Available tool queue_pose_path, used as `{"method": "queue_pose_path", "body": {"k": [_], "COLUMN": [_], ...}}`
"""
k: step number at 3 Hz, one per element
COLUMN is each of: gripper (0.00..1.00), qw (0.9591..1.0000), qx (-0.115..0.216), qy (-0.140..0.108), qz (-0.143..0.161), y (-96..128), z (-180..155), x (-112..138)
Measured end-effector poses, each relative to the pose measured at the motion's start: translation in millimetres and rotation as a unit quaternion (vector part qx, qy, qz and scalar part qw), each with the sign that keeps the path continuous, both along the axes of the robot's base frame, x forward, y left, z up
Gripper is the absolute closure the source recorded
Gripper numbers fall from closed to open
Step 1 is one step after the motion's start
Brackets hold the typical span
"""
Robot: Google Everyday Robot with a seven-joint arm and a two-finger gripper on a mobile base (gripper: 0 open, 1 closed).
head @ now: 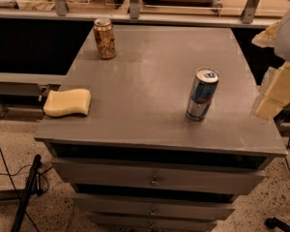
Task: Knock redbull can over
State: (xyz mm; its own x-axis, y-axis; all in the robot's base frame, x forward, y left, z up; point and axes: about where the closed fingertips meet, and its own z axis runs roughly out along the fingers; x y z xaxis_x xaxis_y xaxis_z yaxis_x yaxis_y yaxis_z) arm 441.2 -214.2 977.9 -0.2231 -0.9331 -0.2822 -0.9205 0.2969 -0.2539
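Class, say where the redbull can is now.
Camera view: the redbull can stands upright on the cabinet top, front right; the gripper hangs apart off the right edge.

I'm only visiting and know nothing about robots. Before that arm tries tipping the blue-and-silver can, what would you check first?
1. Redbull can stands upright on the gray cabinet top, ready to be tipped: ok.
2. Gripper is at the view's right edge, right of the can and apart from it: ok.
3. Nothing lies between gripper and can: ok.
4. Orange-brown can at the back left and yellow sponge at the left edge are well away from the likely fall: ok.
5. Gripper height matches the can's upper half: cannot tell.
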Motion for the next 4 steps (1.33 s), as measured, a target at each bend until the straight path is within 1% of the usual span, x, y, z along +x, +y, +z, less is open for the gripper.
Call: {"method": "queue_pose_path", "body": {"k": [1,2,3,4], "gripper": [0.0,0.0,0.0,0.0], "qw": [0.996,0.9826,0.9522,0.9099], "qx": [0.083,0.174,0.288,0.395], "qy": [-0.034,-0.064,-0.102,-0.127], "qz": [-0.005,-0.008,-0.002,0.007], "y": [0,5,13,26], "z": [-3,-9,-12,-13], "x": [9,17,22,25]}}
